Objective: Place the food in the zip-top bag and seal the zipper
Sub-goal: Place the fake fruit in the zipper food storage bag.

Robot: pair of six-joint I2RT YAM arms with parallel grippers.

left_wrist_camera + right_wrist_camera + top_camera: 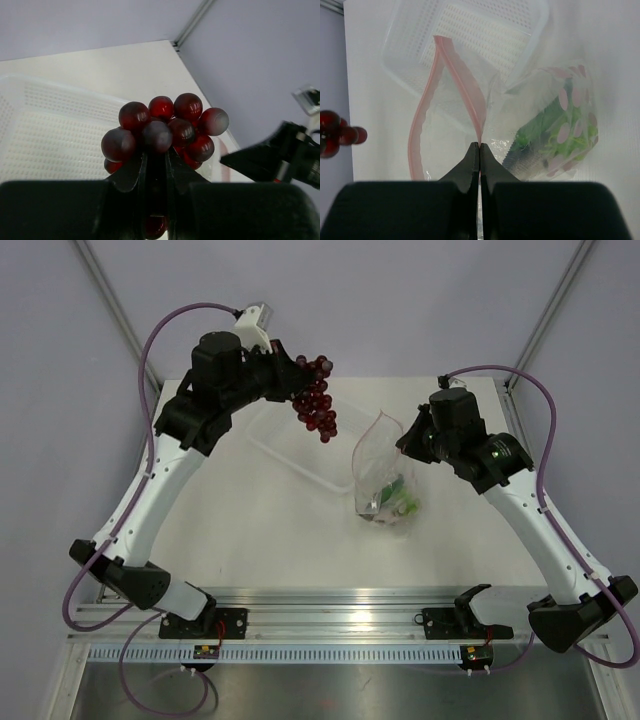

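Note:
My left gripper point(290, 375) is shut on the dark red grape bunch point(317, 398) and holds it in the air over the far end of the white tray; the left wrist view shows the grapes point(165, 132) bulging out past the fingers. My right gripper point(408, 445) is shut on the pink zipper strip point(465, 90) of the clear zip-top bag point(385, 480) and holds its mouth open. Inside the bag lie the green lettuce point(560, 135), a grey fish point(530, 157) and green pieces point(400, 495). I cannot pick out the chili on its own.
The white perforated tray point(290, 450) lies left of the bag, with nothing in it that I can see. Metal frame posts rise at the table's far corners. The arm bases sit on a rail at the near edge.

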